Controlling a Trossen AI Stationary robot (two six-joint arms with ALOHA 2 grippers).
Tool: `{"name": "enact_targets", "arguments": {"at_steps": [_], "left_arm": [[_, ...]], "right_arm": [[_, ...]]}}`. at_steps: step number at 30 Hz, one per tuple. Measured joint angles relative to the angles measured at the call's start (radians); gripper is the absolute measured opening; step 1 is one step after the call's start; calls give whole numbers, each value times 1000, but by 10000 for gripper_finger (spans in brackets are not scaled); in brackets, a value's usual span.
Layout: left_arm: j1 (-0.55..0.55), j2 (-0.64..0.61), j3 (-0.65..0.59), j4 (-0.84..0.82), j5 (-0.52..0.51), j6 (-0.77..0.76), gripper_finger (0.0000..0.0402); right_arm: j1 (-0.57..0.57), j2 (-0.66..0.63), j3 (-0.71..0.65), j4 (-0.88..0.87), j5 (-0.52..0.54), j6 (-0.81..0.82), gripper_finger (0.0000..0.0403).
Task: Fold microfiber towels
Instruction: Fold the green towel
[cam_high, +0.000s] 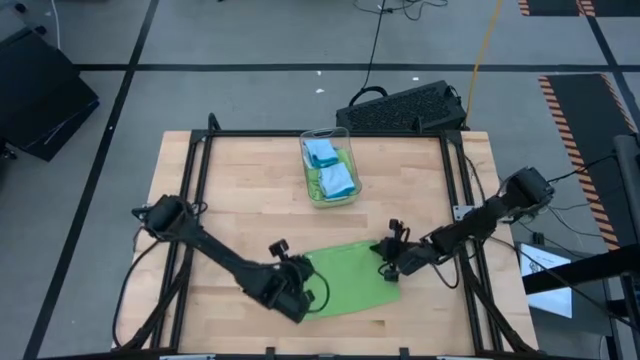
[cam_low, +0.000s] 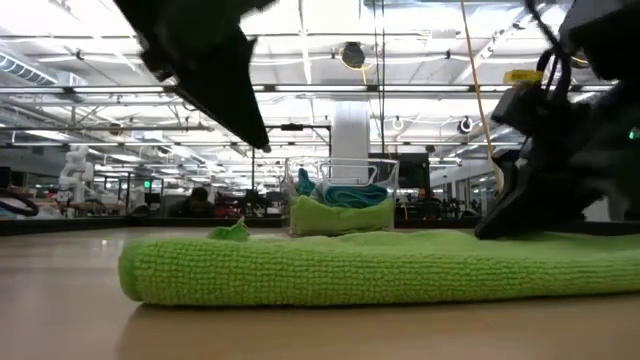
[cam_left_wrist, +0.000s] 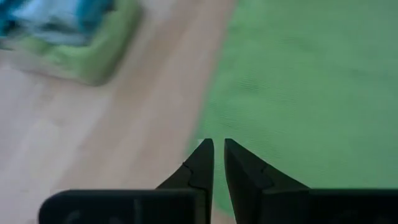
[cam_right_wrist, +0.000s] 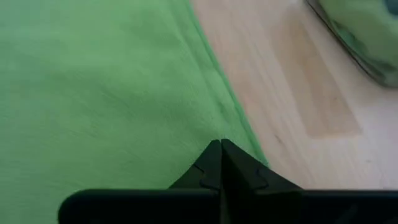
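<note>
A lime green microfiber towel (cam_high: 350, 278) lies flat on the wooden table near its front edge; in the low view its near left end (cam_low: 135, 275) looks thick and rounded. My left gripper (cam_left_wrist: 217, 144) hangs above the towel's left edge with a narrow gap between its fingertips and nothing in it; it is raised clear in the low view (cam_low: 215, 85). My right gripper (cam_right_wrist: 221, 144) is shut at the towel's right part, close to its far edge. More blue and green towels (cam_high: 330, 168) lie in a clear bin (cam_high: 347, 133) at the far middle. My right gripper comes slanting down from the table's right side with its fingers shut. In the low view its tips (cam_low: 492, 230) reach the top of the green towel near its right end (cam_right_wrist: 205, 118). I cannot tell whether they only rest on it or pinch a layer.
A black frame (cam_high: 200, 200) runs around the table's edges. A black keyboard-like object (cam_high: 400, 108) lies beyond the far edge. Bare wood shows between the towel and the bin and at the table's left (cam_high: 240, 210).
</note>
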Motion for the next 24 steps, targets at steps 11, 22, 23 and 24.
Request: {"name": "enact_targets", "arguments": {"at_steps": [11,22,23,24], "left_arm": [[-179,11,2,313,179,344,152],[-214,113,1,305,242,610,222],[-213,120,1,306,238,624,223],[-211,125,1,309,226,628,223]], "right_arm": [[83,-254,1,-75,-88,107,7],[154,-219,1,25,-59,294,20],[161,-210,1,36,-51,303,20],[168,-201,1,55,-38,311,20]]}}
